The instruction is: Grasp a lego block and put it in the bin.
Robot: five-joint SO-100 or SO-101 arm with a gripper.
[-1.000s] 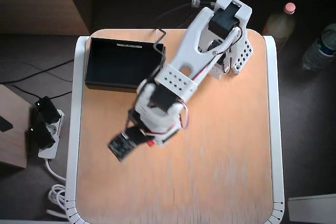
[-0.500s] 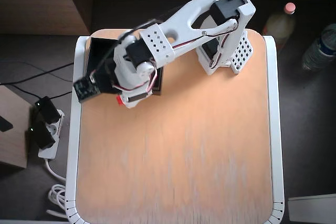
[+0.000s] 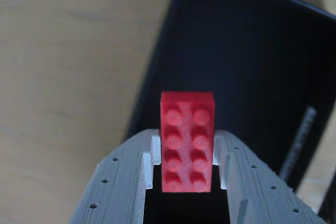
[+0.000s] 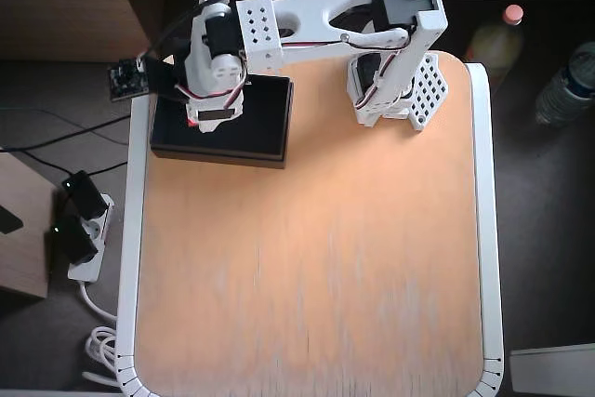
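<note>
Between the two pale fingers of the claw [image 3: 181, 174], the red block [image 3: 187, 141] is gripped by its long sides, studs toward the wrist camera, hanging above the black bin [image 3: 247, 56]. Bin wall and bare counter [image 3: 68, 66] lie just left of the block in this view. Risk, as a judgement: released here, the block may strike the wall or bounce out onto the counter, being close to that edge. Overhead, the arm covers part of the bin [image 4: 251, 132]; only a red sliver of the block [image 4: 191, 122] shows, and the claw's height above the bin cannot be read.
</note>
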